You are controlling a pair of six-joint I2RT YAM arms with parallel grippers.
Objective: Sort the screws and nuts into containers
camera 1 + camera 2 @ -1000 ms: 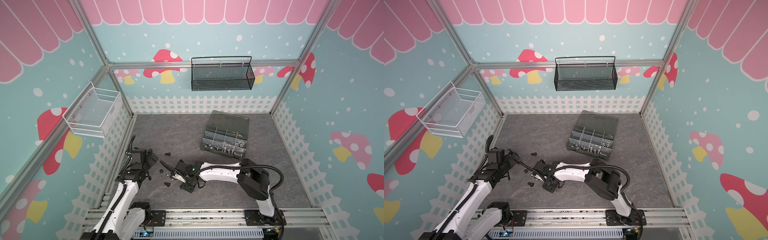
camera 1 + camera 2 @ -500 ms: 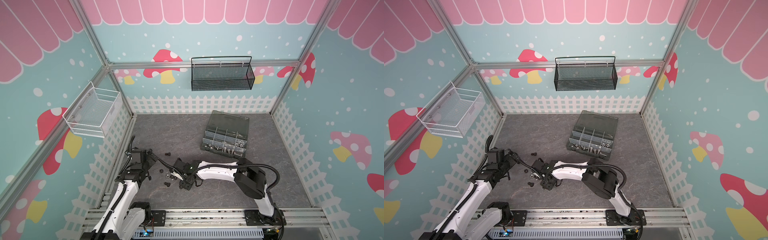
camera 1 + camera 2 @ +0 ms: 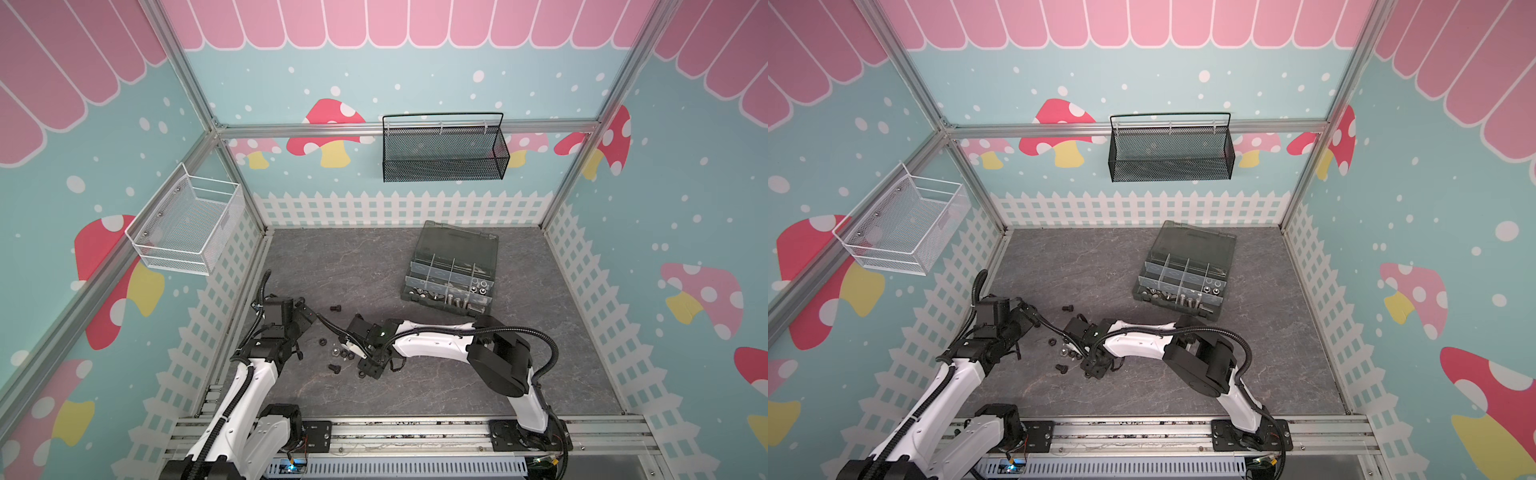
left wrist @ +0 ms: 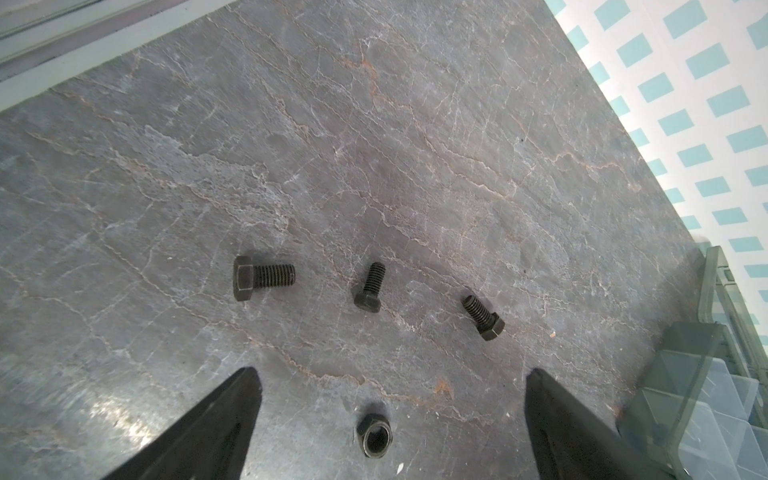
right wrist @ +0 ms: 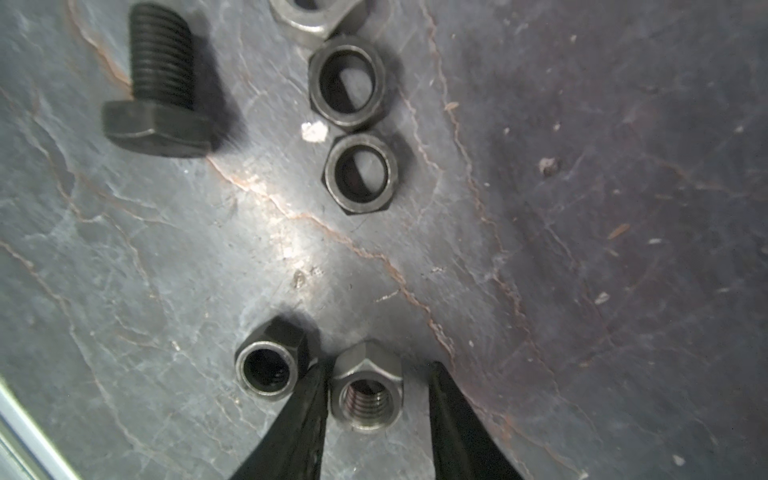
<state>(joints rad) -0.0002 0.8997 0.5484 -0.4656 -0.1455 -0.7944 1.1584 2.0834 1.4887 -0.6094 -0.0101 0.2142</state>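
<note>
Straddling a grey nut [image 5: 368, 390], the right gripper [image 5: 378, 368] is standing part-open, one finger [image 5: 305, 419] touching it, the other just clear. The left gripper [image 4: 392, 374] is hanging wide open, holding nothing, a black nut [image 4: 375, 437] lying between its tips, three screws [image 4: 369, 289] nearby. The box [image 3: 459, 243] is sitting well apart.

A black mesh wall basket [image 3: 444, 153] hangs far beyond and above the right gripper [image 5: 378, 370], a white wire wall basket [image 3: 187, 228] high up, outward of the left gripper [image 4: 392, 374], and grey stone-patterned tabletop [image 3: 374, 257] lies beneath both.
</note>
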